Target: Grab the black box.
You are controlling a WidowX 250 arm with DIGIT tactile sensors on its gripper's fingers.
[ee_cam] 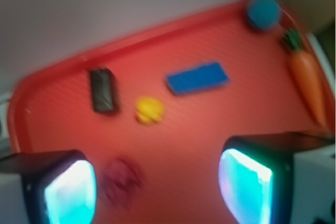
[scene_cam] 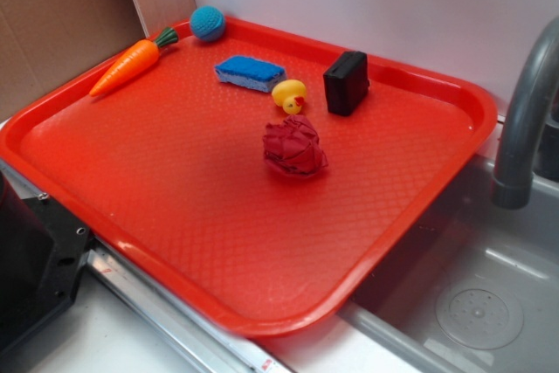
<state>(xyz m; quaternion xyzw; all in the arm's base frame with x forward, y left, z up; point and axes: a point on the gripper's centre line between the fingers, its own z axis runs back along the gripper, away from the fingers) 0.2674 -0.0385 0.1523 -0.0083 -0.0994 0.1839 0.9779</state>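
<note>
My gripper (ee_cam: 157, 184) hangs high above the red tray (scene_cam: 419, 181), spread wide and holding nothing, and the approach is already under way. The black box (scene_cam: 346, 82) stands on edge near the tray's far rim, just beside the yellow duck (scene_cam: 289, 94). The exterior view shows its height. My blurred wrist view shows only its top (ee_cam: 103, 91), clear of the blue sponge (ee_cam: 198, 78).
</note>
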